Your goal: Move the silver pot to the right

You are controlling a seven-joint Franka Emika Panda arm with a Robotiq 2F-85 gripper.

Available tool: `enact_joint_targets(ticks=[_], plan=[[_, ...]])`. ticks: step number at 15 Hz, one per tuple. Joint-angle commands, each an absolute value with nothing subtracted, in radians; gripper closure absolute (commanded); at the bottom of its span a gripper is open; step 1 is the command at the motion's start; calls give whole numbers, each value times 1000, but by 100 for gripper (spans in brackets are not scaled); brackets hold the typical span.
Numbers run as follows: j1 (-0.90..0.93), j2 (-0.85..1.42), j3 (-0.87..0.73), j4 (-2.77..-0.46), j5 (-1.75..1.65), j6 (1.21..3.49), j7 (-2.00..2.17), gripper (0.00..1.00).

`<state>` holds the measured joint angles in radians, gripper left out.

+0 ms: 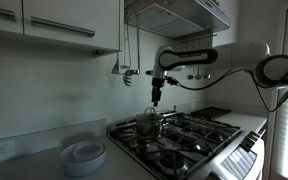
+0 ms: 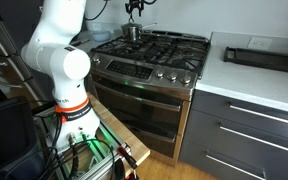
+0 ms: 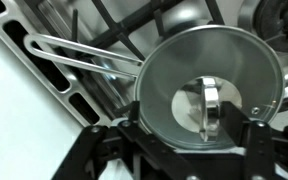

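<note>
The silver pot stands on the back burner of the gas stove, at the far corner of the stove in an exterior view. In the wrist view the pot has a glass lid with a metal knob, and its long handle points to the upper left. My gripper hangs a little above the pot, also seen in the exterior view. In the wrist view the gripper is open, with its fingers on either side of the lid's knob and nothing held.
A stack of white bowls sits on the counter beside the stove. Black stove grates cover the other burners. A range hood hangs overhead. A dark tray lies on the white counter.
</note>
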<state>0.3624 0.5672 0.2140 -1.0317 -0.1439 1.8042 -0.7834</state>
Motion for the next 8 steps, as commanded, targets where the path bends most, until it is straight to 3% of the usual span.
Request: enact_joint_targets(ticks=[1,8], plan=[[390,547,150,-1053,-234,1813,-630,0],[358,566,168,-1033,-197,1844,-648,0]])
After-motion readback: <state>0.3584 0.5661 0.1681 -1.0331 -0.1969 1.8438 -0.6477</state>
